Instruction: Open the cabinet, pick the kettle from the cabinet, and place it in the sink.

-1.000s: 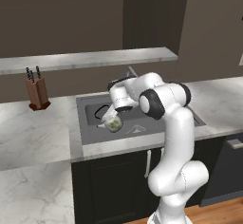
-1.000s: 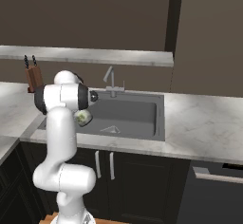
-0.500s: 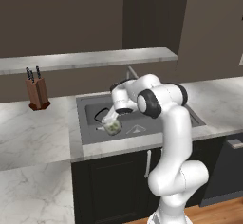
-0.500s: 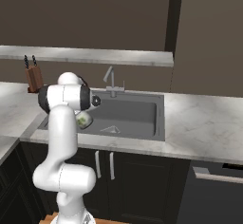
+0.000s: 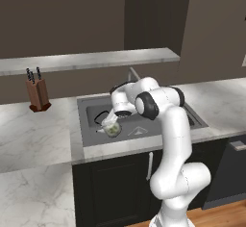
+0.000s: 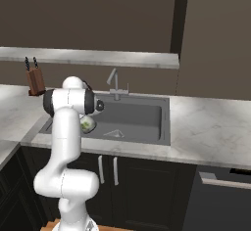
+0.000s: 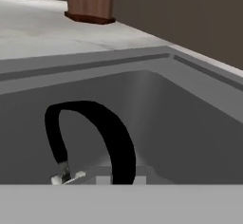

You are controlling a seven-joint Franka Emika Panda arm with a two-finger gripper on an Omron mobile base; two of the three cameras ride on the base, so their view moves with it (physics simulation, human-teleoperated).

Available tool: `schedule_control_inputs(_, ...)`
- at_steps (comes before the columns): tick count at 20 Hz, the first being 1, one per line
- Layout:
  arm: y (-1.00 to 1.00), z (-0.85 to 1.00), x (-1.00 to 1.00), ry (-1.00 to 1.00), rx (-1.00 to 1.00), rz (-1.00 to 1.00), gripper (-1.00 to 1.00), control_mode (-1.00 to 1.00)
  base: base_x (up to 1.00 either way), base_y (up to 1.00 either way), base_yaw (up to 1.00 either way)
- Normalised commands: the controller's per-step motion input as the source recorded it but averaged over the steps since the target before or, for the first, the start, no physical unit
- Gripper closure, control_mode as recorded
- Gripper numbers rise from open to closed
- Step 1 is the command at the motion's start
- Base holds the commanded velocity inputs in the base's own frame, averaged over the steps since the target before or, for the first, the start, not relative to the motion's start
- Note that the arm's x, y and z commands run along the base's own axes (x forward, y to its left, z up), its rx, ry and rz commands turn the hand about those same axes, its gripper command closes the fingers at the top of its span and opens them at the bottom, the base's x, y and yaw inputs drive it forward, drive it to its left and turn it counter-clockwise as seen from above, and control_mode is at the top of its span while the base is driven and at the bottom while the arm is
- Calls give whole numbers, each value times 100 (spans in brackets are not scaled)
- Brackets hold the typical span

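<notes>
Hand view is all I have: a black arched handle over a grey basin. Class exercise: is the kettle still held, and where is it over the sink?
Observer: Yes. In the left base view the gripper is shut on the kettle, which hangs tilted inside the sink.
Operator: Which end of the basin?
Observer: In the right base view the kettle sits at the end toward the knife block, away from the faucet.
Operator: Has it touched bottom?
Observer: I cannot tell; the left base view shows it low in the basin, but contact with the floor is not clear.
</notes>
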Motion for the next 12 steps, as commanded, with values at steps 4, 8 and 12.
schedule_control_inputs(4, 6, -13, 23, 0, 0, 1, 100, -100, 0, 0, 0)
schedule_control_inputs(8, 10, -14, 25, 0, 0, 2, 100, -100, 0, 0, 0)
schedule_control_inputs(12, 4, -11, 23, 0, 0, 4, 100, -100, 0, 0, 0)
